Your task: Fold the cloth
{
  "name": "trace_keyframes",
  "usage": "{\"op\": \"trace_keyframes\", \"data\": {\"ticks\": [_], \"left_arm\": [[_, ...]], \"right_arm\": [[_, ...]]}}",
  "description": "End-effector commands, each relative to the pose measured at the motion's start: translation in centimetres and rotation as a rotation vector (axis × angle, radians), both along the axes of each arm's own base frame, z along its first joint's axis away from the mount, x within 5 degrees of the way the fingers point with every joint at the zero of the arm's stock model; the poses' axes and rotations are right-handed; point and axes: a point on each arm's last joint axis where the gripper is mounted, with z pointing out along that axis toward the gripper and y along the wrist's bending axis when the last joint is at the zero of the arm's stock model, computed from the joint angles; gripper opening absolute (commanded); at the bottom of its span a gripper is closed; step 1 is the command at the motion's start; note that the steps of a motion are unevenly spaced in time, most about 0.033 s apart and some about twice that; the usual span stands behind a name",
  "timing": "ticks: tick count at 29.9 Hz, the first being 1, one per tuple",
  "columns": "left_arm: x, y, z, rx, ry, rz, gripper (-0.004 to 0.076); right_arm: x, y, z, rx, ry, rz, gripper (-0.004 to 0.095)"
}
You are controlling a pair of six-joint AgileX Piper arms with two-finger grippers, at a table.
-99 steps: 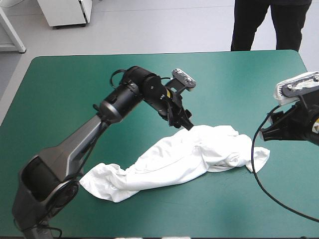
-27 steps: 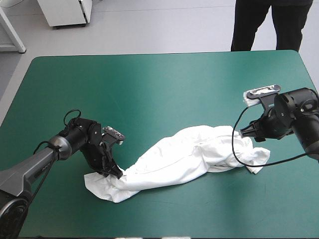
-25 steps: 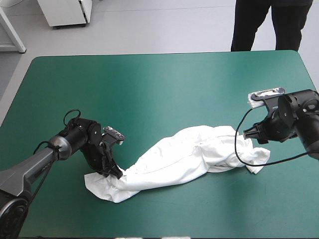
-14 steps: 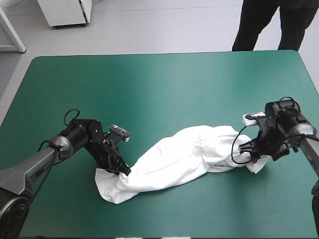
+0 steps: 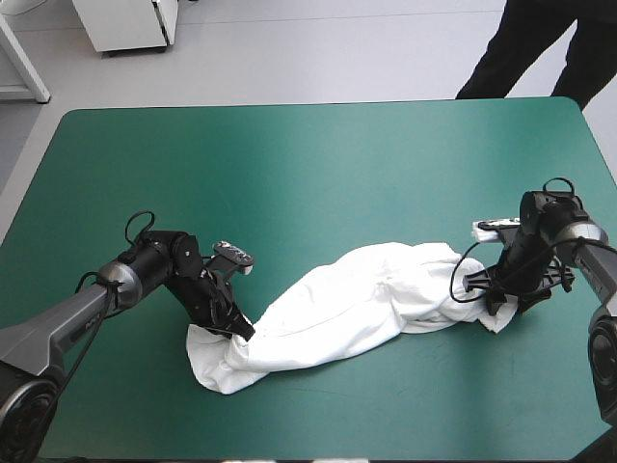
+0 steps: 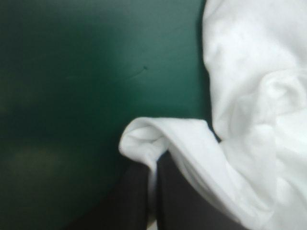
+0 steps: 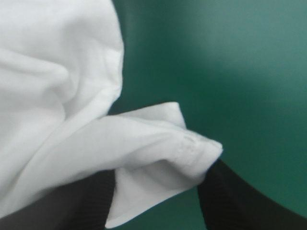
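The white, short-sleeved fabric T-shirt (image 5: 357, 304) is lying crumpled in a long, rumpled band, slanting across the near half of the teal-green table cover (image 5: 289, 164). Its narrower end is pointing toward the near left and its bulkier end toward the right. Both ends are bunching into small folds, seemingly standing slightly off the surface.

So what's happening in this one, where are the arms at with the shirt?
Both arms are down at opposite ends of the white T-shirt, a crumpled, elongated heap on the teal-green table. The left gripper is shut on a fold of cloth at its end. The right gripper is open, straddling a corner at the other end. Nothing is folded yet.
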Motion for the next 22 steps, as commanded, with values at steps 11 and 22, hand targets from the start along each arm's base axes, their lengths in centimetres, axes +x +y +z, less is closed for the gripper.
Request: {"op": "trace_keyframes", "data": {"ticks": [11,22], "left_arm": [[-0.6,0.0,1.4,-0.013,-0.043,-0.013,-0.0022],[-5.3,3.4,18.8,-0.053,-0.503,0.074,-0.0022]], "right_arm": [[0.5,1.3,-0.6,0.137,-0.012,0.023,-0.0007],[-4.7,0.7,17.5,0.063,-0.501,-0.013,-0.0012]]}}
